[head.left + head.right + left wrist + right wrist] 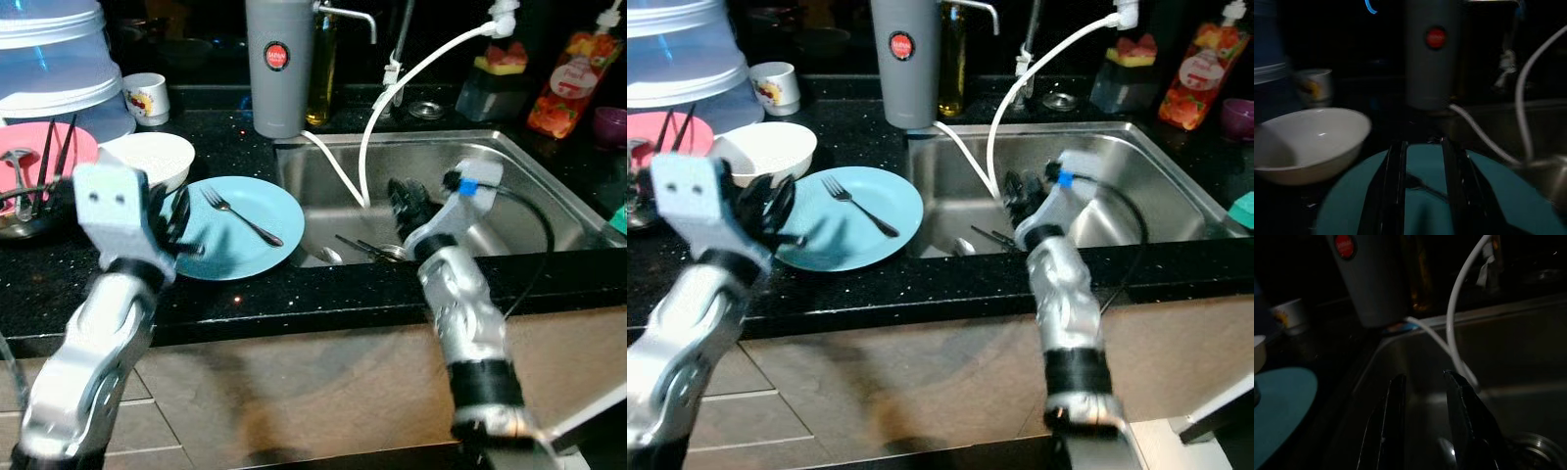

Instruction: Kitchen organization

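Both sets of fingers stood parted and held nothing: my left gripper (pixel 179 231) hung just over the near rim of the blue plate (pixel 245 245), and my right gripper (pixel 409 204) reached over the front edge into the sink (pixel 549 186). I judged the tidying barely started. A fork (pixel 240 215) lay loose on the plate, which sat on the worktop (pixel 294 294) just beside the sink, and neither was yet in it. Some cutlery (pixel 367 250) already lay on the sink floor near my right gripper, with a white hose (pixel 392 98) looping down into the basin. Behind the plate a white bowl (pixel 157 157) looked bare inside, as far as I could see. At the far left a pink dish (pixel 49 147) carried a spoon and dark utensils. A mug (pixel 147 98), a grey canister (pixel 279 64) and a stack of plastic tubs (pixel 54 59) stood at the back, all left to sort.
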### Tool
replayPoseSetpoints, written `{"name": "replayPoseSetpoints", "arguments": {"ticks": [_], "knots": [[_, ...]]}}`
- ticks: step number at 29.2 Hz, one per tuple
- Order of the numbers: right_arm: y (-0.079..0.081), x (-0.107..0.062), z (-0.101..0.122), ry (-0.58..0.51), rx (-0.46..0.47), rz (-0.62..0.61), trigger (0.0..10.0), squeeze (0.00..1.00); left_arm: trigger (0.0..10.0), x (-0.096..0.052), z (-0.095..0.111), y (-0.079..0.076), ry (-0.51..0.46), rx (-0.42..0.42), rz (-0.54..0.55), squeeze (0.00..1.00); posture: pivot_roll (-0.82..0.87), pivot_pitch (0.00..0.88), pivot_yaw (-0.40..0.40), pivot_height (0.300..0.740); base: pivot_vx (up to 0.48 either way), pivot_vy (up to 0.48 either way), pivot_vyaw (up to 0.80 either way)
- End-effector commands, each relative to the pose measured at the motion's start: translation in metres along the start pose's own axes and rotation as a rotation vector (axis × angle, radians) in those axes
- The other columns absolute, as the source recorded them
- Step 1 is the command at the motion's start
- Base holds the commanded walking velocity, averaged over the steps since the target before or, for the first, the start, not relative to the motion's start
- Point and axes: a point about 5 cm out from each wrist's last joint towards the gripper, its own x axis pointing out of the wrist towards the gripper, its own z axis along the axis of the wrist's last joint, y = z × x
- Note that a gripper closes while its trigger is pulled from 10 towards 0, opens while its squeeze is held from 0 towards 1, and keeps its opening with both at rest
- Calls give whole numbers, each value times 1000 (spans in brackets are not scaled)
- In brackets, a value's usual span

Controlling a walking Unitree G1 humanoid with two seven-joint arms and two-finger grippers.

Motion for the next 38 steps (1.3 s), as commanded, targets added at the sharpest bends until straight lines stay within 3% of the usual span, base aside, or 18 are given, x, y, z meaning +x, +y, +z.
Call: {"name": "replayPoseSetpoints", "arguments": {"ticks": [1, 8, 25, 31, 38], "knots": [[2, -1, 6, -9, -14, 4, 10000, 0, 10000, 0, -8, 1, 26, 1, 11, 0, 35, 66, 14, 740, 0, 0, 0], [10, -7, 9, 12, -26, 29, 10000, 0, 10000, -2, -22, -4, 72, -69, 8, 0, 29, 81, 13, 740, -201, 0, 0], [19, -8, 8, 61, -40, 68, 10000, 0, 10000, -5, -27, -5, 90, -80, 5, 0, 31, 89, 5, 740, -353, 0, 0], [19, -8, 7, 67, -42, 72, 10000, 0, 10000, -6, -31, -5, 111, -84, 5, 0, 32, 90, 0, 740, 0, 0, 0], [23, -9, 4, 93, -51, 85, 10000, 0, 10000, -15, -49, -3, 201, -138, 16, 0, 33, 90, -3, 740, 0, 0, 0]]}}
